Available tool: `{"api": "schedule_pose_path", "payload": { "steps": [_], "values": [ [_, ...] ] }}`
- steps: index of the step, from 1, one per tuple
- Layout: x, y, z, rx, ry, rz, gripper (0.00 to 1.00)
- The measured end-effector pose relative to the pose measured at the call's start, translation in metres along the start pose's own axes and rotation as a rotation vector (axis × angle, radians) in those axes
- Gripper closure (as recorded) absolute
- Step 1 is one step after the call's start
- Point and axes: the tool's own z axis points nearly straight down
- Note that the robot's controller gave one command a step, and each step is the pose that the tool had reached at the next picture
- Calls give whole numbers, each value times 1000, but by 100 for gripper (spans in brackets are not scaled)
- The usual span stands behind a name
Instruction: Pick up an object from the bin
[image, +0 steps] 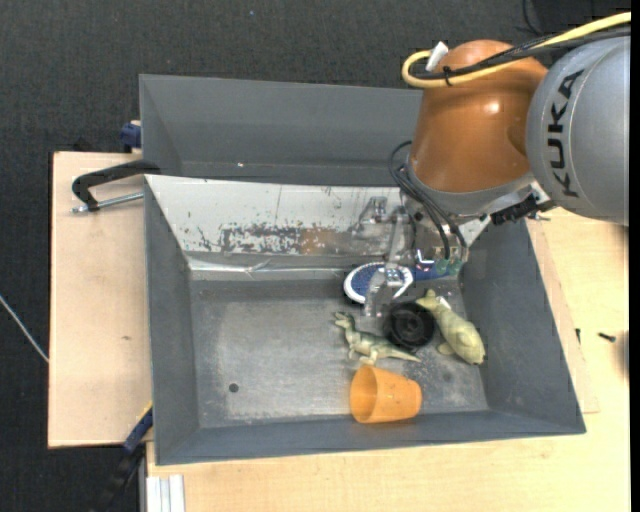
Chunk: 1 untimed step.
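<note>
Gripper (398, 287) low in bin (250, 360), right of centre, over blue-and-white disc (360, 284), beside black ring (410, 327); open or closed: cannot tell.

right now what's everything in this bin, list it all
bin: one, grey metal, middle of the view
cup: one, orange, on its side near the front wall
toy lizard: one, pale green, just behind the cup
round piece: one, black, right of the lizard
oblong toy: one, yellow-green, right of the round piece
disc: one, blue and white, at the foot of the back wall
gripper: one, metal, low between disc and round piece
arm: one, grey with orange cover, from the right
</note>
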Motion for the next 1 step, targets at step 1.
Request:
{"api": "schedule_pose_path", "payload": {
  "steps": [1],
  "values": [
    [-10,-53,131,0,-23,-127,0]
  ]
}}
